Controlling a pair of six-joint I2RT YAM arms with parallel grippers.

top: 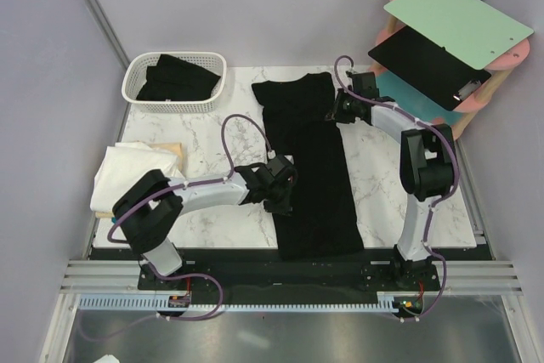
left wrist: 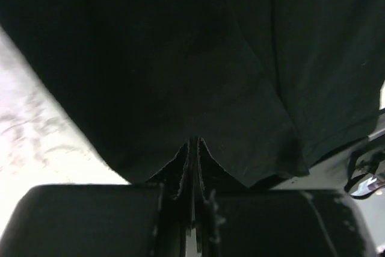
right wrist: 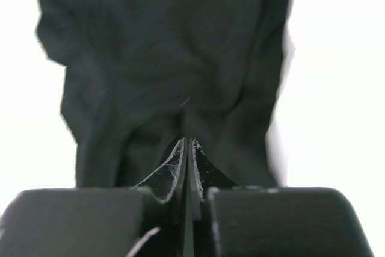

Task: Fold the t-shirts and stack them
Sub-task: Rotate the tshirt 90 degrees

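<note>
Down the middle of the overhead frame, lying lengthwise on the marble table (top: 382,184) and already narrowed into a long strip: one black t-shirt (top: 310,176), collar end toward the top of the frame, hem end reaching the table's bottom edge (sleeves apparently tucked under, though hard to confirm on cloth this dark).

Pinching that strip's left edge around mid-length with the left gripper (top: 280,186), and nipping its upper right corner, near the shoulder, with the right gripper (top: 338,108). Clenching tight in both cases: in the left wrist view, squeezing a hem of the black t-shirt (left wrist: 180,58) at the very tip of the left gripper (left wrist: 192,144), no gap showing; in the right wrist view, bunching a small peak of cloth into the right gripper (right wrist: 186,145), wrinkles fanning upward from the bite.

Holding at two well-separated spots probably for control: keeping soft, limp cloth taut and square while settling it flat on the table, rather than dragging one corner and skewing the strip.

Looking matte, deep black, mostly flat, rumpling only around the two bites.

Waiting elsewhere: more black shirts (top: 174,78) heaped in the white basket (top: 132,84) at upper left, and a pale folded pile (top: 127,172), white over cream, sitting at the table's left edge (likely the stack being built).
</note>
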